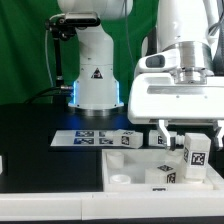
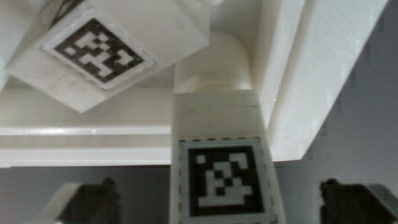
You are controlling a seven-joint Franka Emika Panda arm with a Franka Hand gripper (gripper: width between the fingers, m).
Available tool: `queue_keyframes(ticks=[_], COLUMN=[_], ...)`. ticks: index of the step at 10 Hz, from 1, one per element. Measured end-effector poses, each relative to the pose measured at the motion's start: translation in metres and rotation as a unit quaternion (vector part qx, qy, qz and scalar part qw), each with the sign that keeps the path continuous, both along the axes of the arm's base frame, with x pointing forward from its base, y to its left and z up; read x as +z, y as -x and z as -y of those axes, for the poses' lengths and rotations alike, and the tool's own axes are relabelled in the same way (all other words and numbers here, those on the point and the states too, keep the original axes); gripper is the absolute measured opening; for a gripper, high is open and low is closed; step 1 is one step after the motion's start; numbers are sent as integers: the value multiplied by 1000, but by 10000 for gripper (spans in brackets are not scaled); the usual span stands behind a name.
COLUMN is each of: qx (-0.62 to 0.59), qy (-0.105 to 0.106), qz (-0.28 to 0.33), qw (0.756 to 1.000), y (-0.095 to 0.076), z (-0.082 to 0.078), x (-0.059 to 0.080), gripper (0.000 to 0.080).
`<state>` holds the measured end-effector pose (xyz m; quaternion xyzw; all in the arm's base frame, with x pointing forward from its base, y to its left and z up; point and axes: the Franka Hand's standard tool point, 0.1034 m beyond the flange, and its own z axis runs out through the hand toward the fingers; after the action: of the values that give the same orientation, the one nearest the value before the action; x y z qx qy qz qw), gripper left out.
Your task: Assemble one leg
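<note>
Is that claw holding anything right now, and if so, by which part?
Nothing: the gripper is open, its fingers either side of the leg without touching it.

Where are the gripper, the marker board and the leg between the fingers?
gripper [image 2: 217,205], wrist view, midway between its fingertips.
marker board [image 1: 93,139], exterior view, its flat top.
leg [image 2: 224,168], wrist view, its black-and-white tag.
</note>
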<state>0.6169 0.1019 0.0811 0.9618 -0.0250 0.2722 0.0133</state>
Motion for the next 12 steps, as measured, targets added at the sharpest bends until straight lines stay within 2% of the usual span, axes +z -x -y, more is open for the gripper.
queue_keyframes(ticks=[1,3,5,6,8,9,11,12], qx=[-7,-13,-24,-32,-36,-41,-47,-59], qy=[-12,-36,-55,-60,-59,-59,-56,-60], qz=[-25,-118,-209,-233,-257,-248,-248,-248], qw=[1000,992,976,970,964,966,966,965], y=[-4,-13,-13,-15,-15,-16,-15,-15], z=[2,-5,-6,-8,-8,-11,-11,-11], x=[6,12,15,14,3,-2,-2,-2], gripper=[644,644,649,649,649,649,649,542])
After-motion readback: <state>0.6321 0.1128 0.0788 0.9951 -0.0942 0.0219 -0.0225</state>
